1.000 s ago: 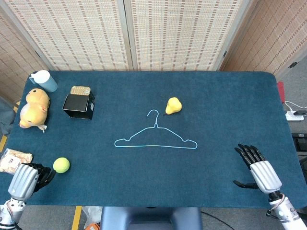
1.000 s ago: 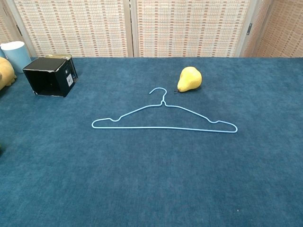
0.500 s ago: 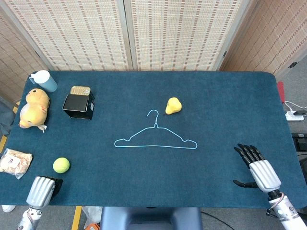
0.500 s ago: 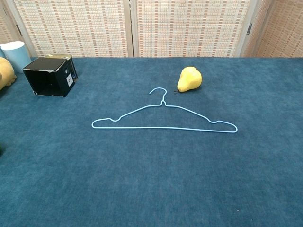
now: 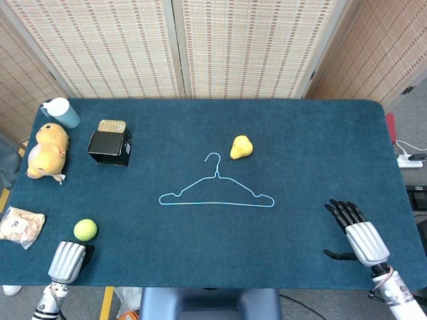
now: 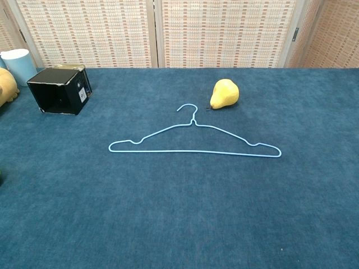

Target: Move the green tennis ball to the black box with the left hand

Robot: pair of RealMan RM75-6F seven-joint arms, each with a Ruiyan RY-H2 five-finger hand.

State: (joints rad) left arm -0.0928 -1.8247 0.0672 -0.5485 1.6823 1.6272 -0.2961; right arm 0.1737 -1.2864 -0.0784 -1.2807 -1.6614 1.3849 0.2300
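The green tennis ball [image 5: 85,229] lies on the blue cloth near the front left corner of the table. My left hand [image 5: 69,259] hovers at the front edge, just below and slightly left of the ball, not touching it. It holds nothing, and only short dark fingertips [image 5: 87,251] show past its silver back. The black box [image 5: 110,147] [image 6: 59,89] lies on its side at the back left, its open side facing the front. My right hand [image 5: 357,233] hovers at the front right with its fingers spread and nothing in it. Neither hand shows in the chest view.
A light blue wire hanger [image 5: 217,190] lies mid-table with a yellow pear [image 5: 241,147] behind it. Along the left edge are a yellow plush toy [image 5: 47,151], a blue cup [image 5: 61,111] and a snack packet [image 5: 19,225]. A tin can [image 5: 111,125] stands behind the box.
My left hand has moved down towards the table, uncovering the snack packet. It now sits below the ball. The ball and right hand have not moved.
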